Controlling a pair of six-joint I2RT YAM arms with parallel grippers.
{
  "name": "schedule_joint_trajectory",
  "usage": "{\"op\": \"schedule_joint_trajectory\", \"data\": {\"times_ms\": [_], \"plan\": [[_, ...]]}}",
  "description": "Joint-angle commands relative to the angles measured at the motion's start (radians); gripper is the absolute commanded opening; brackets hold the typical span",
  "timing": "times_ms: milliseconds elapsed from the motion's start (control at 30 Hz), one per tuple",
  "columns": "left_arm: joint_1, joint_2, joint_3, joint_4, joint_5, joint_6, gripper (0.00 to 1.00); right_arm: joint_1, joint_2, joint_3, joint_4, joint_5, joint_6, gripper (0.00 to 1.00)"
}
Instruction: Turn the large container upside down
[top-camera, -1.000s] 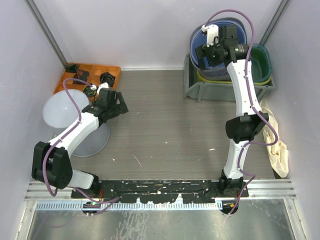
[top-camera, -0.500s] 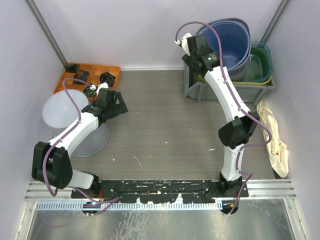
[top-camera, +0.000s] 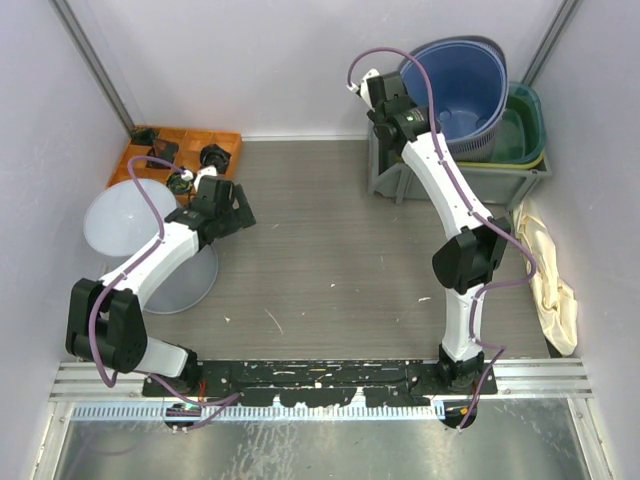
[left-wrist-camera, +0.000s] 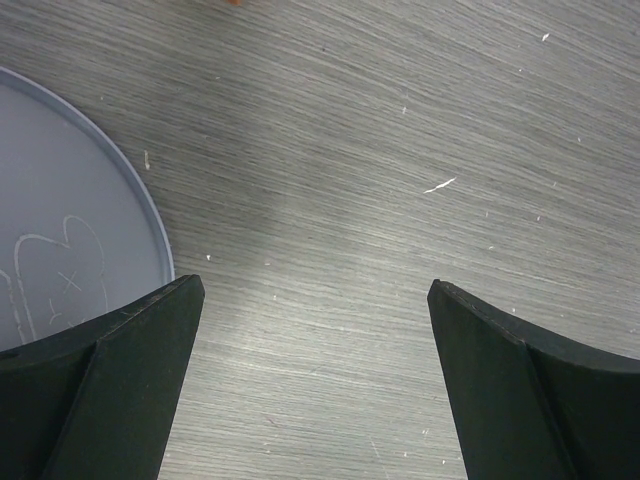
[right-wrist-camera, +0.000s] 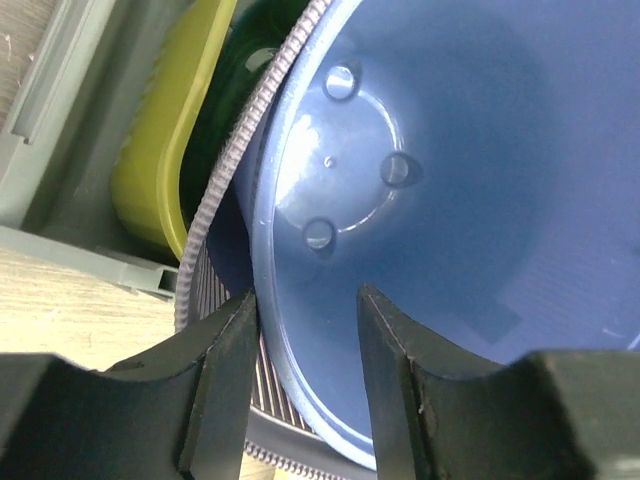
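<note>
Closing around the left rim of the large blue container (right-wrist-camera: 480, 200), the right gripper (right-wrist-camera: 305, 320) has one finger inside the wall and one on the ribbed outside, a detail only the right wrist view shows. The overhead view places the container mouth up at the far right, beside a green tub (top-camera: 522, 125) inside a grey bin (top-camera: 470, 182). The left gripper (left-wrist-camera: 315, 292), fingers wide apart, hangs over the wood-grain table (top-camera: 330, 230) beside a grey disc (left-wrist-camera: 60, 230) cut off at the frame edge.
</note>
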Motion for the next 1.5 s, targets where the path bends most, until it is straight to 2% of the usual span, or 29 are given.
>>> {"op": "schedule_joint_trajectory", "data": {"times_ms": [0,300,500,667,767,900,933,1067,1200,1300,1367,1467], "plan": [[0.008,-0.013,0.055,0.006,-0.021,-0.002,0.98,-0.199,0.201,-0.099,-0.156,0.077,0.037,0.48],[0.009,0.001,0.058,0.01,-0.008,-0.014,0.98,-0.301,0.214,-0.24,-0.01,0.095,0.023,0.52],[0.009,0.012,0.061,0.01,-0.008,-0.016,0.98,-0.348,0.228,-0.34,0.131,0.242,-0.068,0.51],[0.009,0.018,0.057,0.009,-0.008,-0.024,0.98,-0.377,0.247,-0.373,0.252,0.353,-0.156,0.4],[0.009,0.014,0.057,0.007,-0.01,-0.024,0.98,-0.379,0.25,-0.372,0.261,0.343,-0.16,0.33],[0.008,0.012,0.061,0.004,-0.017,-0.022,0.98,-0.378,0.214,-0.373,0.304,0.336,-0.184,0.04],[0.009,0.011,0.061,0.005,-0.017,-0.022,0.98,-0.377,0.203,-0.375,0.318,0.335,-0.193,0.01],[0.008,0.013,0.059,0.009,-0.015,-0.029,0.98,-0.358,0.123,-0.405,0.384,0.328,-0.243,0.01],[0.008,0.013,0.053,0.012,-0.021,-0.037,0.98,-0.295,-0.004,-0.459,0.486,0.308,-0.302,0.01],[0.009,0.008,0.046,0.019,-0.019,-0.043,0.98,-0.228,-0.104,-0.454,0.491,0.253,-0.293,0.01],[0.008,0.009,0.044,0.022,-0.012,-0.042,0.98,-0.191,-0.168,-0.392,0.413,0.131,-0.222,0.01],[0.009,0.004,0.044,0.024,-0.005,-0.038,0.99,-0.173,-0.183,-0.162,0.142,-0.091,-0.05,0.01]]}}
